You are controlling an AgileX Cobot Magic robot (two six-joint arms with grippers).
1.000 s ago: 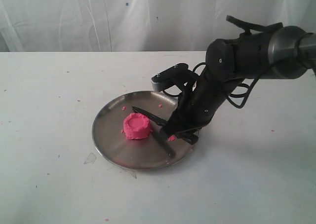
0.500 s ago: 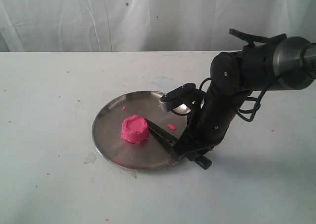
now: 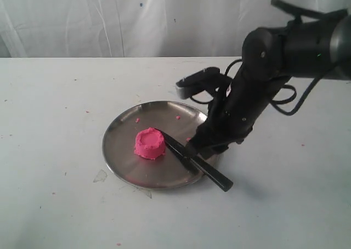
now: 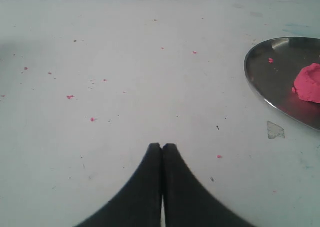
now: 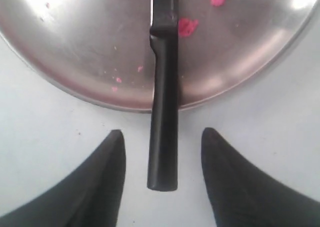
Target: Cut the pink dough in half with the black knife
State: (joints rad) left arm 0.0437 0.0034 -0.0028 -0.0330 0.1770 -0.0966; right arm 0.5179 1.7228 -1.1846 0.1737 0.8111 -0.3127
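Observation:
The pink dough (image 3: 149, 143) is one squat round lump with a dented top, sitting left of centre on the steel plate (image 3: 118, 129). The black knife (image 3: 211, 173) lies flat on the plate. Its tip is close beside the dough and its handle sticks out over the plate's front-right rim onto the table. My right gripper (image 3: 204, 149) hovers open above the handle. In the right wrist view the handle (image 5: 164, 87) lies between and below the spread fingers of that gripper (image 5: 161, 132), untouched. My left gripper (image 4: 162, 146) is shut on nothing over bare table, left of the plate (image 4: 270, 82) and the dough (image 4: 309, 83).
Tiny pink crumbs (image 5: 188, 27) dot the plate and the white table. A small clear scrap (image 3: 100, 176) lies on the table by the plate's front-left rim. White cloth hangs behind the table.
The right gripper dragged the knife toward the front right, so the handle now overhangs the plate rim. It then lifted up off the knife. The dough has shifted slightly toward the front left.

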